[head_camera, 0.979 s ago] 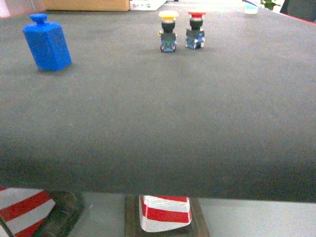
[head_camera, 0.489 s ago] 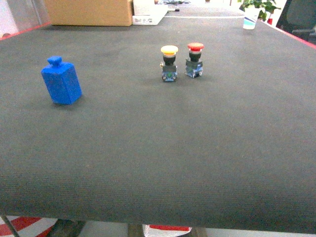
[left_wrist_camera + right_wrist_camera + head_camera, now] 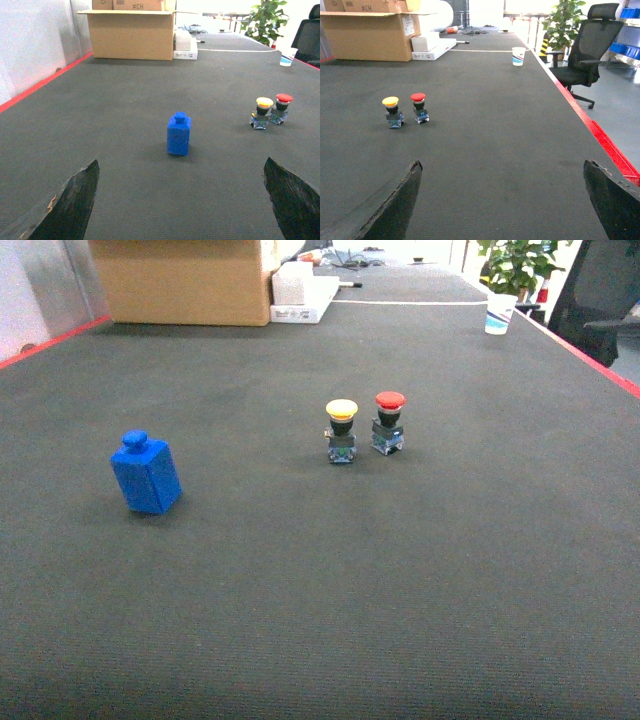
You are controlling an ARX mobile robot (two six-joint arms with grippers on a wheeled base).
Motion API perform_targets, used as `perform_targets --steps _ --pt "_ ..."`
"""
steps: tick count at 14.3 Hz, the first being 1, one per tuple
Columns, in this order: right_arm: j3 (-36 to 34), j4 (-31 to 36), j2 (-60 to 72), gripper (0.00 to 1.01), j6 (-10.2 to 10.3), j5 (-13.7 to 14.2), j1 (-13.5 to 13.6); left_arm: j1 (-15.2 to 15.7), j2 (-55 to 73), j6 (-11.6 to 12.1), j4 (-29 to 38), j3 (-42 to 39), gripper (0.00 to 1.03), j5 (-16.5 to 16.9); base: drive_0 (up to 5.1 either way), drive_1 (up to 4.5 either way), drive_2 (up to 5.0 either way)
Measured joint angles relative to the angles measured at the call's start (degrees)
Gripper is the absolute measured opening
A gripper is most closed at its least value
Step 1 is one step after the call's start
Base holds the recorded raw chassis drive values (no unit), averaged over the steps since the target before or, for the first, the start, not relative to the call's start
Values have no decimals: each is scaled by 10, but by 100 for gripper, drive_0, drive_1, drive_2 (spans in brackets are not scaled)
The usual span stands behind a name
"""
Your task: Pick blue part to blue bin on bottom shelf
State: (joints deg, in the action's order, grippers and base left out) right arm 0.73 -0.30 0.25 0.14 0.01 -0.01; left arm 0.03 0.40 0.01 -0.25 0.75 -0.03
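Even, bright indoor light; the far background blows out white, the matte dark grey table surface (image 3: 400, 580) shows no glare, shadows stay faint.

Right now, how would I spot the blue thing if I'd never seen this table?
Find the big dark table. The blue part stands alone on its left side, well apart from the yellow button and red button. It is the only all-blue block, with a small knob on top.

cardboard box (image 3: 185, 280) cut off at top edge, box lettering too blurred to read
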Motion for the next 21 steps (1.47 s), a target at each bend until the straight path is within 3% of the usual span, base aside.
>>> perform_targets --steps 21 --pt "0 0 0 98 0 0 0 0 0 0 0 0 98 0 0 0 0"
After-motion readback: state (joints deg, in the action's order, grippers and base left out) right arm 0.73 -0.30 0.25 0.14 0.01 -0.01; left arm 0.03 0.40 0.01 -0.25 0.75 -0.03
